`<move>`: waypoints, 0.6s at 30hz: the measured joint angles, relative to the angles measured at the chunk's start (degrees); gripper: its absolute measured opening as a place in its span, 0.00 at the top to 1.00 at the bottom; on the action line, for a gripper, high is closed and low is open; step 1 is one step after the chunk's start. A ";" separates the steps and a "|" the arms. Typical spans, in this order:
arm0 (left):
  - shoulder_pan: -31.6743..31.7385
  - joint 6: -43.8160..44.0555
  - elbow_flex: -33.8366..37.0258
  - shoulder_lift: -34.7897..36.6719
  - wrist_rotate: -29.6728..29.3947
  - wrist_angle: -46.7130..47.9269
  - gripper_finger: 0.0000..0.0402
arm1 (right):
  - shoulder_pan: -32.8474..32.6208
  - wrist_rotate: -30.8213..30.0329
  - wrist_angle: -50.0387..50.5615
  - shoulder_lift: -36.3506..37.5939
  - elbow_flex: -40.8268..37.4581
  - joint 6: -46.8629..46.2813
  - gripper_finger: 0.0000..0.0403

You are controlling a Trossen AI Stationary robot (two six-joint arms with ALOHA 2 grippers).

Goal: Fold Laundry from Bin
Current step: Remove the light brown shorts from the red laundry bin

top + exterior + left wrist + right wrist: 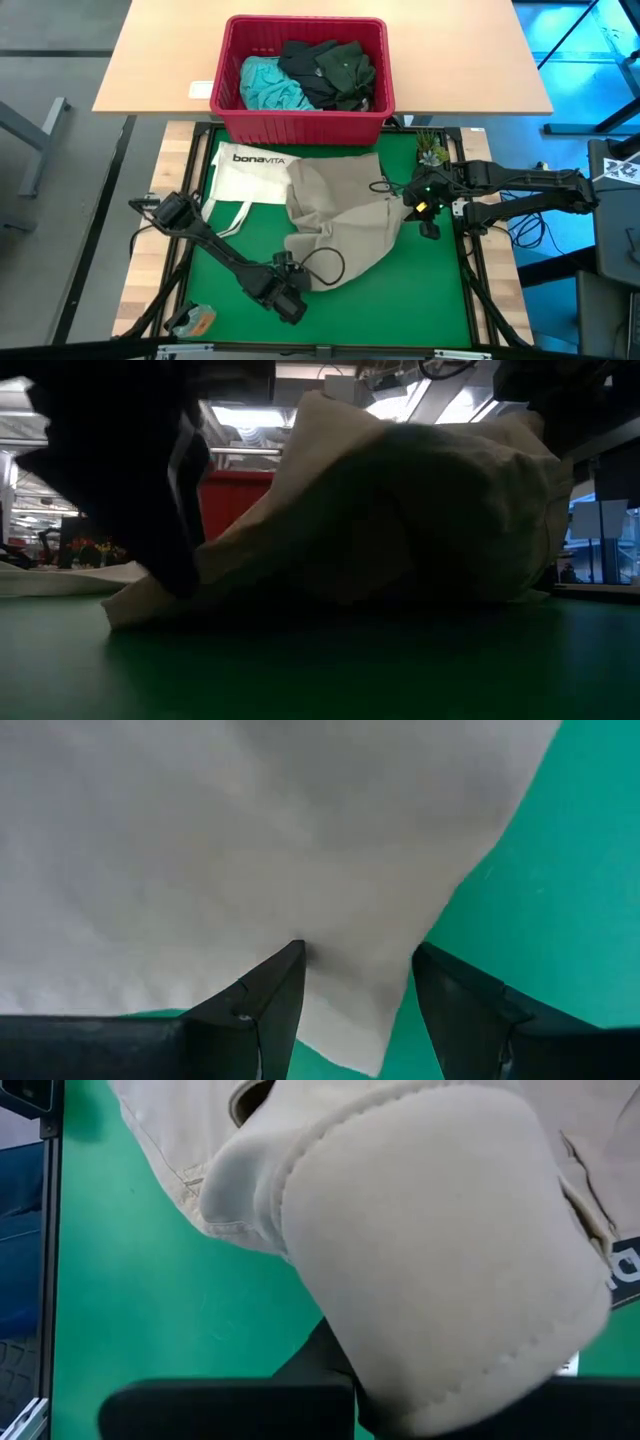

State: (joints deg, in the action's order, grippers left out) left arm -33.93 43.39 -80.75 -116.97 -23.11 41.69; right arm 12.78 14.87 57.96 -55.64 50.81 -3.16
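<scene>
The khaki-tan garment (340, 225) lies crumpled on the green mat (400, 310), and its right side is raised (480, 480). My right gripper (422, 207) is at its right edge, shut on it. My left gripper (358, 982) is open at the garment's near left corner (350, 1020). Its fingers stand on either side of that corner, low over the mat (290, 300). The red bin (305, 125) stands beyond the mat. It holds the turquoise (268, 85), dark grey (305, 62) and dark green (350, 70) garments. My right gripper holds the khaki garment at its right edge, by a thick stitched band (440, 1260). The band bulges over the fingers and hides the place of contact. The gripper comes level from the table's right. That side of the cloth is lifted off the mat, and the rest lies on it.
The white "bonaVITA" tote bag (250, 175) lies flat on the mat's far left, partly under the khaki garment. A small green plant (432, 148) stands at the mat's far right corner. A small orange-and-grey object (195, 322) lies at the near left corner. Bare mat shows at the near right.
</scene>
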 joint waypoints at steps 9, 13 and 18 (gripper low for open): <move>0.04 -0.24 -0.08 -0.95 5.06 1.07 0.71 | 0.00 5.86 4.11 0.00 0.00 -0.61 0.99; 0.07 -0.24 -0.02 1.47 8.59 4.13 0.89 | -0.04 10.00 7.78 0.00 0.00 -2.80 0.99; 0.27 -0.02 -0.02 4.35 13.42 7.60 0.98 | -0.04 16.34 11.70 0.00 0.00 -5.94 0.99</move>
State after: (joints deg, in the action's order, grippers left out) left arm -33.66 43.38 -80.77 -112.62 -9.69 49.29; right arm 12.73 31.21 69.66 -55.64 50.81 -9.10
